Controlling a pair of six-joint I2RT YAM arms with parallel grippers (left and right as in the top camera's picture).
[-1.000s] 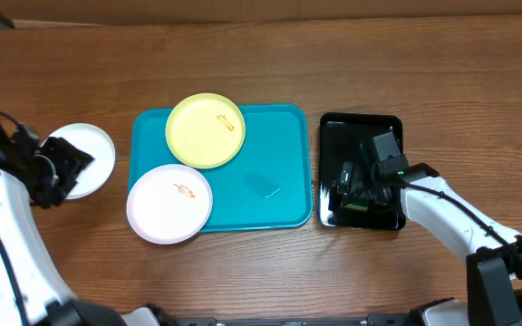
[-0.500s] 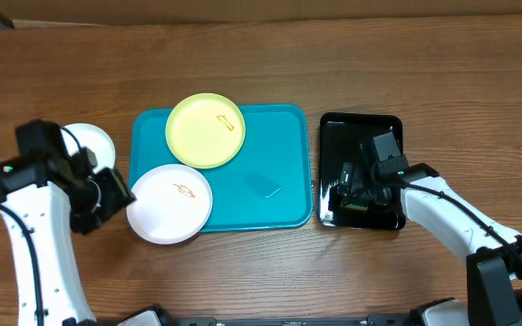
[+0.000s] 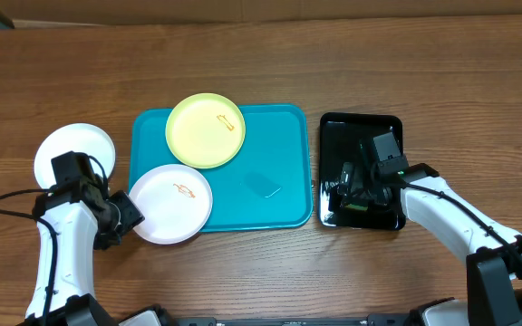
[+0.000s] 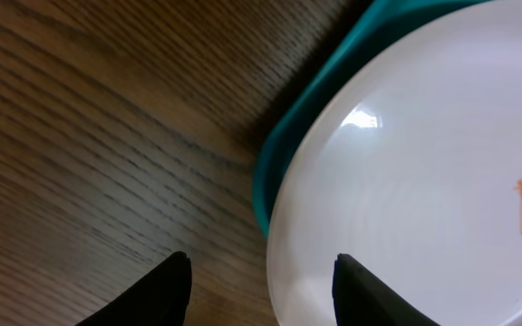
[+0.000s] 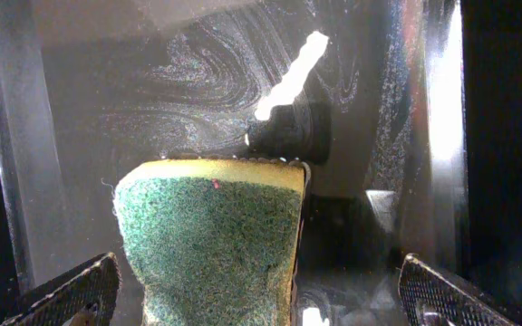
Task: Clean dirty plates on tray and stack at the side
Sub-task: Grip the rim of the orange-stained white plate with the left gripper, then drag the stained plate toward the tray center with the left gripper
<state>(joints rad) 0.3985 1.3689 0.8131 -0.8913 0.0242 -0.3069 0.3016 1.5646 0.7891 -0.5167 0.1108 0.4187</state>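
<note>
Overhead: side plate (image 3: pixel 71 143) seemingly done; yellow plate (image 3: pixel 205 131), white plate (image 3: pixel 172 204) smeared on tray (image 3: pixel 279 154); left gripper (image 4: pixel 261 272), right gripper (image 5: pixel 261 290) spread.

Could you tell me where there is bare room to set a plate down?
Mostly bare: the turquoise tray right of the yellow plate, and the table beyond it. Crowded: the tray's near-left corner, where the smeared white plate, left gripper and plain white plate sit close.
</note>
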